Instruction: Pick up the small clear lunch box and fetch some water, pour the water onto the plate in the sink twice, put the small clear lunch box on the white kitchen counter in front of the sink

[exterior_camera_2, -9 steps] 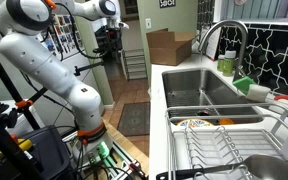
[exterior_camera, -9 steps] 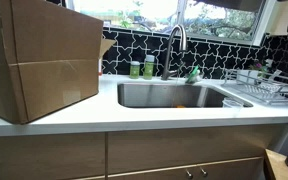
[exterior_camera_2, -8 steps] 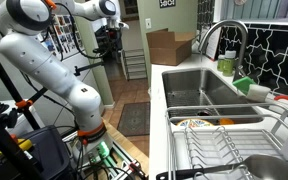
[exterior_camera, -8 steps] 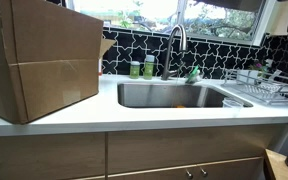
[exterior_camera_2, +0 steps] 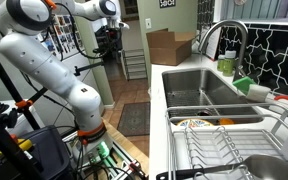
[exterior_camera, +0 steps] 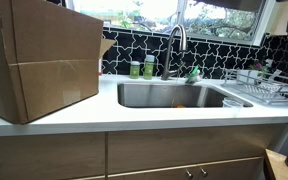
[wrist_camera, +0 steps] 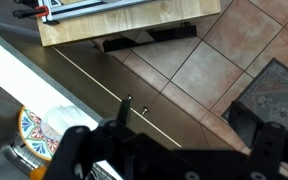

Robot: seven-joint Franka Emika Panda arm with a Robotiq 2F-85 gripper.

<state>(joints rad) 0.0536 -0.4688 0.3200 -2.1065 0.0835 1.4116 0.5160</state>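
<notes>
Cardboard box beside sink, dish rack

In both exterior views we mark a large brown cardboard box, two green bottles standing side by side before a black backsplash veined with white lines, and a wire dish rack. In an exterior view, a bright window runs above the backsplash, and light wooden cabinet fronts lie below. In the wrist view we note a brown tiled floor with a dark mat lying on it.
</notes>
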